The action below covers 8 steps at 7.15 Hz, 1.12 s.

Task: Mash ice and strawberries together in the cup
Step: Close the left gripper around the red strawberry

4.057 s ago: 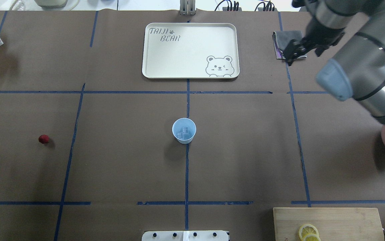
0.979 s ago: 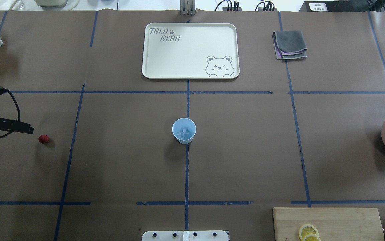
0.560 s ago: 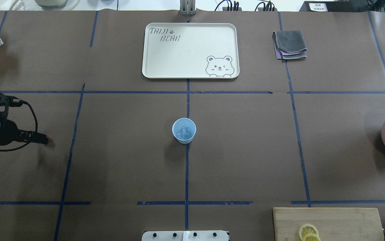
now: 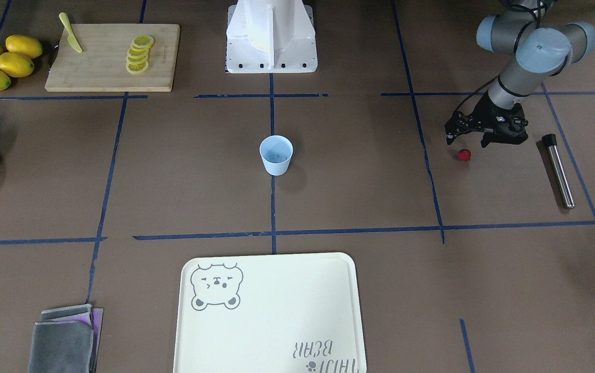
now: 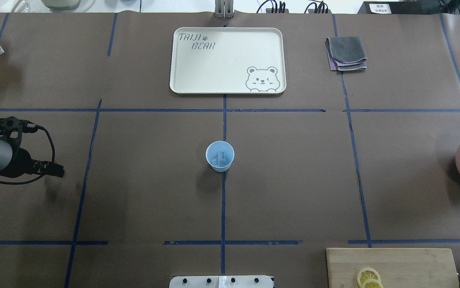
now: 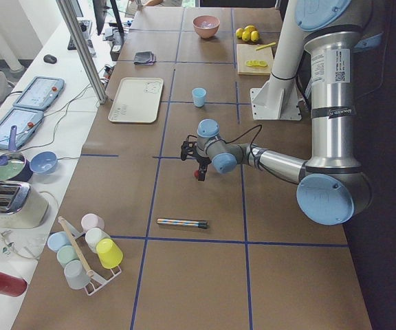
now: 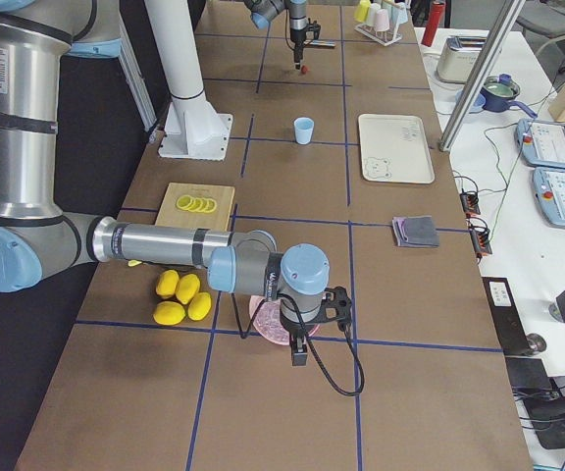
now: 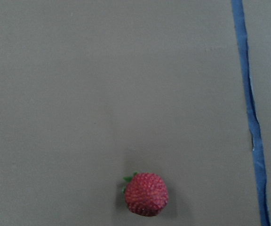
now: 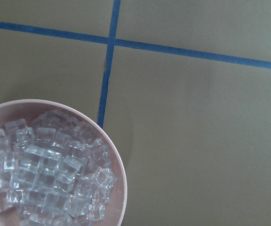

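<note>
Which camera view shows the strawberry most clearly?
The left wrist-mounted view: the strawberry is large there, its seeds and green top clear. In the front-facing view it is a small red dot near the left gripper. The side views show a red speck. Overhead, the gripper largely hides it.

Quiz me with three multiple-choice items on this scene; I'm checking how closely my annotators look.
1. Where is the strawberry? A on the tray; B on the table by the left gripper; C on the cutting board.
2. How many whole lemons? A two; B four; C six.
3. The light-blue cup is: A tipped over; B upright, empty; C upright with ice inside.
B: it lies on the brown surface beside the gripper. B: four lie together. C: clear cubes show in its mouth.
</note>
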Motion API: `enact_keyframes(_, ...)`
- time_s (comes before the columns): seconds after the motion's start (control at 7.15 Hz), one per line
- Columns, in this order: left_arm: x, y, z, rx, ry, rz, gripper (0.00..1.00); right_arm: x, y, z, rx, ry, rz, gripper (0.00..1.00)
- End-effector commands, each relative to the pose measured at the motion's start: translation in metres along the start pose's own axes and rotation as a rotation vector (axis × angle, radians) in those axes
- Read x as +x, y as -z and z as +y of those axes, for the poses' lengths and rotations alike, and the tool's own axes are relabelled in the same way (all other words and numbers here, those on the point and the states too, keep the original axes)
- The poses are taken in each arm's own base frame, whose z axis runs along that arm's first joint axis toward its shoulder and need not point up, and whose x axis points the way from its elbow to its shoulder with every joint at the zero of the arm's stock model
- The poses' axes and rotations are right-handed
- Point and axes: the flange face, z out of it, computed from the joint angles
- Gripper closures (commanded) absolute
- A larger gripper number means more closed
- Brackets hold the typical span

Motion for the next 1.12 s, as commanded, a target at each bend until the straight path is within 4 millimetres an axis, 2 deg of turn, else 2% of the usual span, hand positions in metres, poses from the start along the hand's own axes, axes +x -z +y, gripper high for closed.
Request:
enact_keyframes(0.0, 0.004, -0.005, -0.006, -0.009, 0.004, -0.011, 0.01, 0.0, 0.001, -0.001, 0.001, -0.001, 0.0, 0.0)
enact_keyframes(0.42, -0.004, -0.013, -0.009, -0.015, -0.018, -0.028, 0.02, 0.0, 0.001, -0.001, 0.001, 0.002, 0.0, 0.0)
enact_keyframes(0.98, -0.006, -0.016, -0.013, -0.015, -0.012, -0.033, 0.05, -0.001, 0.002, -0.002, 0.004, 0.004, 0.002, 0.0)
